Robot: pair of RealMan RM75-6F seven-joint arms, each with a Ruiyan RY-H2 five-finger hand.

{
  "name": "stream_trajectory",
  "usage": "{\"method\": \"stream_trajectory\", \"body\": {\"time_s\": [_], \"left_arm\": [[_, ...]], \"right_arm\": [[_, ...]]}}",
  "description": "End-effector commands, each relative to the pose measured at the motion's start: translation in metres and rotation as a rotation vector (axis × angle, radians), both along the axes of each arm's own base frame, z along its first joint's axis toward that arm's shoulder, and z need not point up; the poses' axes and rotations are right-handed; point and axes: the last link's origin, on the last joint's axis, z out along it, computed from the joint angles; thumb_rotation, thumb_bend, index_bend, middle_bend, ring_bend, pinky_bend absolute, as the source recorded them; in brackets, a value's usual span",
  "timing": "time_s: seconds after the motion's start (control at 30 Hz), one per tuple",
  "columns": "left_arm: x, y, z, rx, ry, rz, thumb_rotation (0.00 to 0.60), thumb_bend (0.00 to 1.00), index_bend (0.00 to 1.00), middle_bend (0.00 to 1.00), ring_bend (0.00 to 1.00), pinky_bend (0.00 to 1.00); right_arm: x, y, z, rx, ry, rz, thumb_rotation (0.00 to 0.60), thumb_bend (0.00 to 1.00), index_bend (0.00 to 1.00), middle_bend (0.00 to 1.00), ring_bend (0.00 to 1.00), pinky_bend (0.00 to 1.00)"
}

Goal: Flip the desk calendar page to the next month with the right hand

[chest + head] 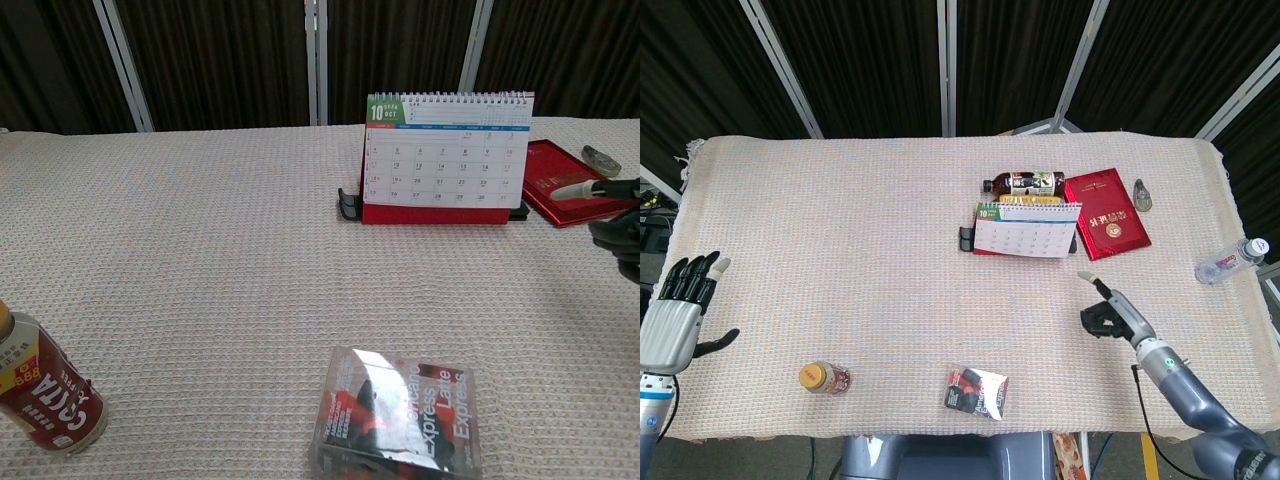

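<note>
The desk calendar (1025,230) stands upright on its red base right of the table's middle, with the October page facing me (447,155). My right hand (1110,312) hovers over the cloth in front of the calendar and to its right, a good gap away from it. It is turned edge-on, one finger stretched toward the calendar and the others curled in, and holds nothing. In the chest view the right hand (612,215) enters at the right edge, level with the calendar's base. My left hand (675,310) is at the table's left edge, fingers apart and empty.
A dark bottle (1020,183) lies behind the calendar, a black clip (966,239) at its left. A red booklet (1106,214) lies to its right, a water bottle (1232,262) at the far right edge. A can (823,378) and a coffee packet (977,391) are near the front edge.
</note>
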Motion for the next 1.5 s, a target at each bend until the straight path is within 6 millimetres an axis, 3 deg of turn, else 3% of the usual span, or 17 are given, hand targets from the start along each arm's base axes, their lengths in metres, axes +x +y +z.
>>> {"method": "stream_trajectory", "body": {"time_s": [0.03, 0.3, 1.0, 1.5], "left_arm": [[0.0, 0.0, 0.001, 0.005, 0.006, -0.003, 0.6, 0.07, 0.0, 0.0, 0.0, 0.0], [-0.001, 0.002, 0.003, 0.015, 0.001, 0.004, 0.6, 0.07, 0.0, 0.0, 0.0, 0.0], [0.001, 0.003, 0.0, 0.006, 0.004, 0.002, 0.6, 0.07, 0.0, 0.0, 0.0, 0.0], [0.003, 0.006, 0.001, -0.003, -0.013, -0.003, 0.6, 0.07, 0.0, 0.0, 0.0, 0.0]], "right_arm": [[0.014, -0.028, -0.013, 0.025, -0.111, -0.078, 0.6, 0.54, 0.0, 0.84, 0.86, 0.68], [0.003, -0.045, -0.027, 0.021, -0.106, -0.132, 0.6, 0.54, 0.0, 0.84, 0.86, 0.68], [-0.002, -0.053, -0.044, 0.032, -0.123, -0.163, 0.6, 0.54, 0.0, 0.84, 0.85, 0.68], [0.028, -0.074, -0.061, 0.042, -0.157, -0.122, 0.6, 0.58, 0.0, 0.84, 0.85, 0.68]]}}
